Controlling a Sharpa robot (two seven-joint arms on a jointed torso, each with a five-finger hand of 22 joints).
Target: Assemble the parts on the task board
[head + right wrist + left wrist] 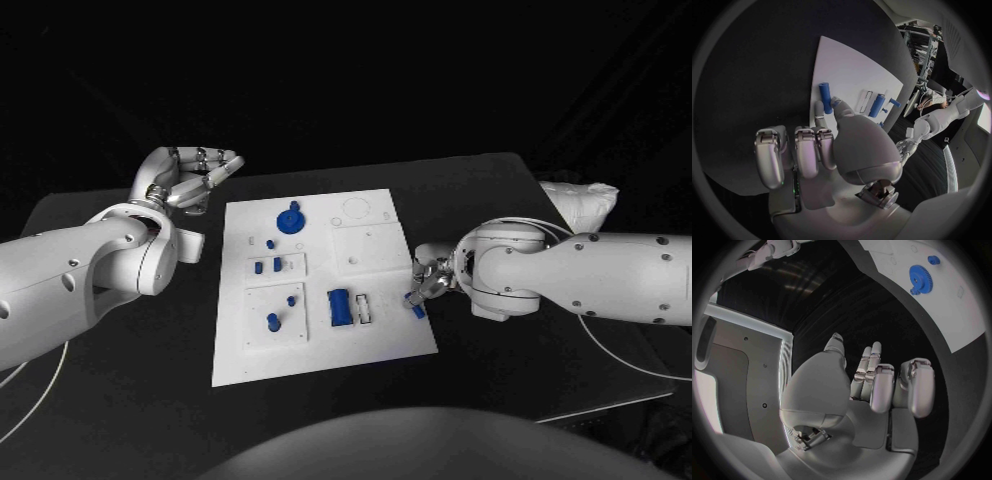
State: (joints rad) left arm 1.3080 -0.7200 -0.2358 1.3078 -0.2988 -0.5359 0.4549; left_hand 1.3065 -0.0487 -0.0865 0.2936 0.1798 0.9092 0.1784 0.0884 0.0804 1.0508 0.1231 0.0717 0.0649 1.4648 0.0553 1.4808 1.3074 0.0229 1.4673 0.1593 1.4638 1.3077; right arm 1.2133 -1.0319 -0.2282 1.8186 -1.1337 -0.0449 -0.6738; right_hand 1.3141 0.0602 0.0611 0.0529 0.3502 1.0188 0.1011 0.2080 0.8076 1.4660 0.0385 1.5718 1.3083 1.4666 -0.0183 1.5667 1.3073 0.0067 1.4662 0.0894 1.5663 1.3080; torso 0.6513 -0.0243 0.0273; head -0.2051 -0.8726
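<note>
The white task board [378, 345] lies mid-table. A blue gear [290, 219] sits near its far end, also the gear [921, 276]. Small blue parts [273, 321] and a blue block [339, 306] stand lower down. My right hand [428, 280] reaches over the board's right edge. Its thumb and one finger point down at a blue peg [420, 310] lying there, the peg [825, 91]. The other fingers [798, 155] are curled in. A speck of blue shows at the thumb tip, and a grip is unclear. My left hand [195, 175] hovers off the far-left corner, fingers loosely bent, holding nothing.
A white slotted piece [365, 306] lies beside the blue block, which shows again as the block [877, 105]. Black table [476, 185] surrounds the board. My right forearm [606, 275] lies across the table's right side, with thin cables trailing under it.
</note>
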